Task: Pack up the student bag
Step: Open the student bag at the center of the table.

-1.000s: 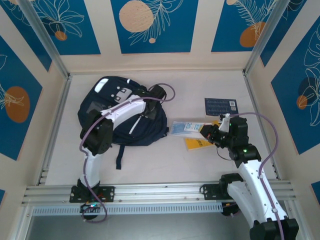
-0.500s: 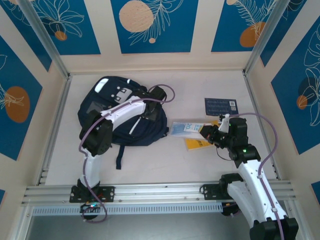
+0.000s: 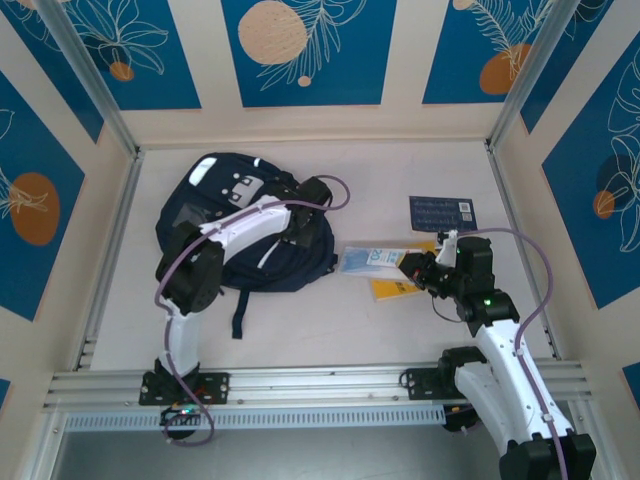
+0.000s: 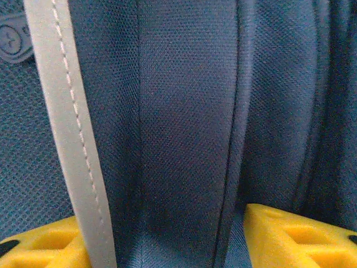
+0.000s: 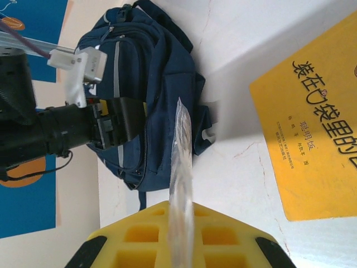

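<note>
Two arms [image 3: 500, 350] stand at a pale desk [image 3: 330, 320] inside walls [image 3: 310, 50] painted blue with leaves. The left gripper [image 3: 298, 228] presses its jaws, set apart, on the student bag [image 3: 300, 262] at the back left. The right gripper [image 5: 181, 215] has its jaws clamped on a thin clear packet [image 3: 368, 258]. A yellow book [image 5: 312, 128] is cut off.

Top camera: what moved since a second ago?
The left arm's elbow slid slightly left; the left claw stayed pressed on the student bag. The right claw kept pinching the clear packet. The bag, yellow book and navy booklet stayed put.
</note>
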You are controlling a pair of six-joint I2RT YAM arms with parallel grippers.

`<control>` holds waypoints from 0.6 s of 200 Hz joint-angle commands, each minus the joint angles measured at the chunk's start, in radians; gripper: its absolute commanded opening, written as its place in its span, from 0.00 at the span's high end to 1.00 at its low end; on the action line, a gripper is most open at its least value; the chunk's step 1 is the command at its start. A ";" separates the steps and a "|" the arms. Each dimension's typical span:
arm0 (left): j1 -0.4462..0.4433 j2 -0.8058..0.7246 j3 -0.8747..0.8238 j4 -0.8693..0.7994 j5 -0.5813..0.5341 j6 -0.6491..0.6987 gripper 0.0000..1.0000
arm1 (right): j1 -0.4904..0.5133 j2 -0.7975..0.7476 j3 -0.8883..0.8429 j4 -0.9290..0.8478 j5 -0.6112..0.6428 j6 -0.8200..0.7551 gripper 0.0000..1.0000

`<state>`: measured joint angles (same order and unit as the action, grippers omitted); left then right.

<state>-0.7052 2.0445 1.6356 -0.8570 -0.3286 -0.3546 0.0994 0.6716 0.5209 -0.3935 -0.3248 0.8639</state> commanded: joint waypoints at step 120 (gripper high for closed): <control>0.020 -0.412 0.058 -0.120 0.118 0.254 1.00 | 0.024 -0.046 0.089 0.036 -0.045 -0.004 1.00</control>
<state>-0.6739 1.7779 1.6524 -0.9520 -0.2691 -0.1986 0.1074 0.6357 0.5652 -0.4099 -0.3225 0.8524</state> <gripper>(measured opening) 0.043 0.079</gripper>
